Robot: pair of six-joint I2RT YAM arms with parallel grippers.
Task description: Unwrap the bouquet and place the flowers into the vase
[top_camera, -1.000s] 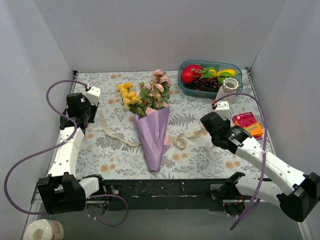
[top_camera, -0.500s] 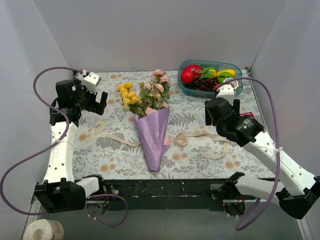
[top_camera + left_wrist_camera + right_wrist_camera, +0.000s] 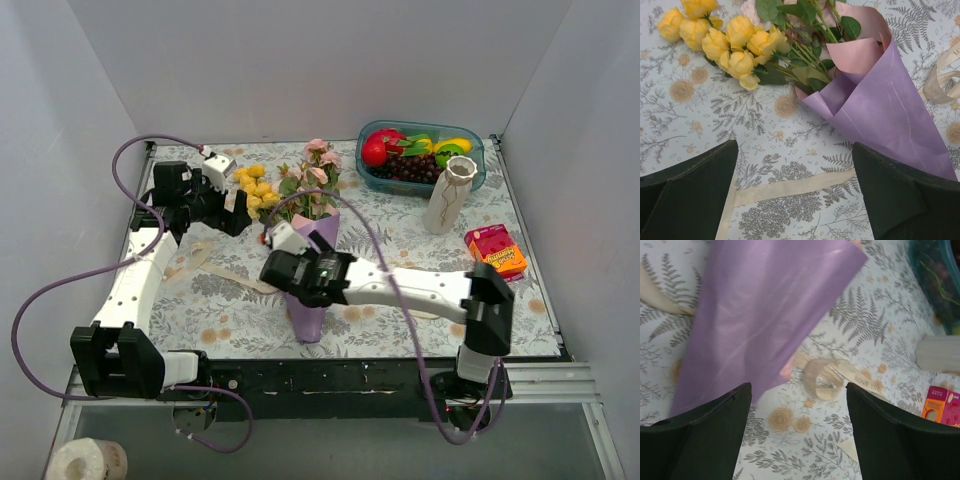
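The bouquet [image 3: 312, 240] lies mid-table, a purple paper cone [image 3: 880, 110] with a pink inner face, its tip toward the near edge. Yellow flowers [image 3: 735, 45] and pink flowers [image 3: 322, 160] stick out of its far end. The cream ribbon [image 3: 790, 187] lies loose on the cloth. My left gripper [image 3: 795, 200] hovers open over that ribbon, just left of the cone, holding nothing. My right gripper [image 3: 797, 440] is open and empty beside the cone's [image 3: 760, 315] lower part, above a ribbon loop [image 3: 822, 380]. The white ribbed vase [image 3: 447, 195] stands upright at the right.
A blue tub of plastic fruit [image 3: 420, 155] sits at the back right, behind the vase. An orange and pink box [image 3: 495, 250] lies near the right edge. My right arm [image 3: 400, 285] stretches across the front of the table. White walls close in three sides.
Both grippers opened and let the ribbon ends drop. My left arm moved right toward the yellow flowers. My right arm swung left across the table to the paper cone, uncovering the vase.
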